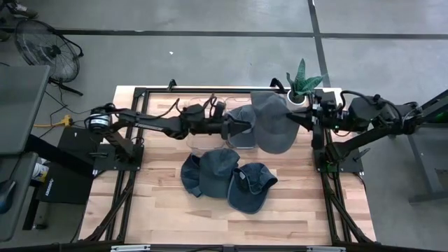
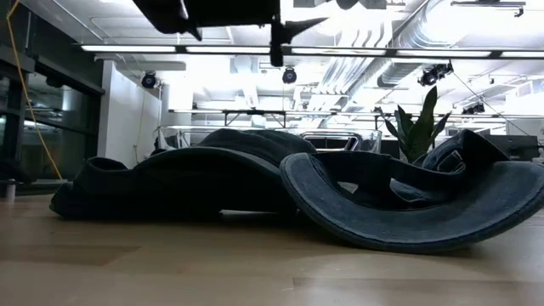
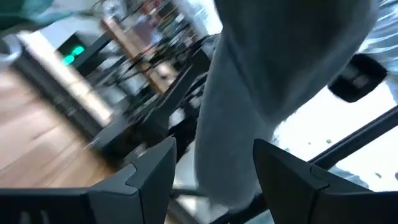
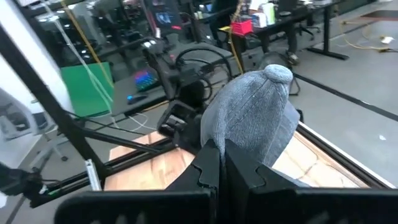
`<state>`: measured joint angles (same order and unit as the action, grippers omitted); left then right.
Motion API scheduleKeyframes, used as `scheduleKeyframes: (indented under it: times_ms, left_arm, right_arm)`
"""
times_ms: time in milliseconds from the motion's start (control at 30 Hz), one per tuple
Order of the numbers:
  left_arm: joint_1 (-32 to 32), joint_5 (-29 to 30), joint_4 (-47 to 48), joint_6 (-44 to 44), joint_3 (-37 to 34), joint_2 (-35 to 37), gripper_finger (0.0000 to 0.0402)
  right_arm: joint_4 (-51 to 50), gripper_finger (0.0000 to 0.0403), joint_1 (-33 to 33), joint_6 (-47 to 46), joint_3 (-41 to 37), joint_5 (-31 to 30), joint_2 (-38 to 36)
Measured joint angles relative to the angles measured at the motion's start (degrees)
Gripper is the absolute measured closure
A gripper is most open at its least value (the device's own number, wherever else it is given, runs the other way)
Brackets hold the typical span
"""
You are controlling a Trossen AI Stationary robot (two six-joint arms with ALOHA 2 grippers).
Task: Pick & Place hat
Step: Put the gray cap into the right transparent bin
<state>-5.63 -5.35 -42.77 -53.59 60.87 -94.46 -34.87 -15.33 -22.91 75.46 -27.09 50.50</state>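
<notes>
At the far left of the high view a floor fan (image 1: 46, 47) stands on the grey floor in the upper left corner, off the wooden table (image 1: 154, 203). The left arm (image 1: 140, 124) reaches from the left edge of the table toward the centre, and the left gripper (image 1: 241, 127) sits just left of centre in the upper half of the frame, at the left edge of a grey hat (image 1: 273, 120) held up between the two arms. In the left wrist view its fingers (image 3: 152, 171) stand apart on either side of a hanging fold of that hat (image 3: 261, 81); whether they press the cloth cannot be told.

Below centre of the high view, two more dark blue hats lie on the table touching each other: one (image 1: 210, 170) to the left, one (image 1: 250, 186) to the right and slightly lower. In the low view they fill the middle of the frame, the left one (image 2: 195, 174) crown up, the right one (image 2: 408, 208) tipped with its brim toward the camera.

Right of centre, a potted plant (image 1: 302, 84) stands at the top edge of the table, just beside the grey hat. The right gripper (image 1: 302, 120) comes in from the right side and meets the hat's right edge; in the right wrist view its jaws are closed on the hat's cloth (image 4: 249, 124).

No brand, label or writing can be read anywhere.
</notes>
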Motion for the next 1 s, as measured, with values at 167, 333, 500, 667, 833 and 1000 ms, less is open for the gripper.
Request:
scheduleKeyframes:
  times_ms: [167, 333, 500, 667, 833, 1000]
  left_arm:
    - [0.09, -0.15, -6.73, -2.41, 0.09, -3.19, 0.019]
    - [0.68, -0.36, -10.55, -3.71, 0.02, -4.49, 0.019]
    - [0.85, -0.35, -11.78, -3.75, 0.37, -5.73, 0.019]
    - [0.83, -0.61, -11.63, -3.22, 2.72, -5.23, 0.019]
    - [0.83, -1.74, -11.07, -1.9, 3.73, -5.46, 0.019]
    - [0.83, -2.96, -10.88, -1.77, 3.73, -5.44, 0.019]
  right_arm:
    - [0.29, 0.0403, 0.0, 0.92, 0.0, 0.9, 0.04]
    - [0.45, 0.0403, 0.0, 1.15, 0.0, 0.82, 0.04]
    - [0.5, 0.0403, 0.06, 1.57, -0.02, 0.38, 0.2]
    - [3.03, 0.0403, 2.64, 2.31, -0.04, 2.73, 1.97]
    - [3.47, 0.0403, 5.84, 2.38, -0.04, 6.03, 3.97]
    - [3.01, 0.0403, 8.4, 2.21, -0.09, 6.11, 4.46]
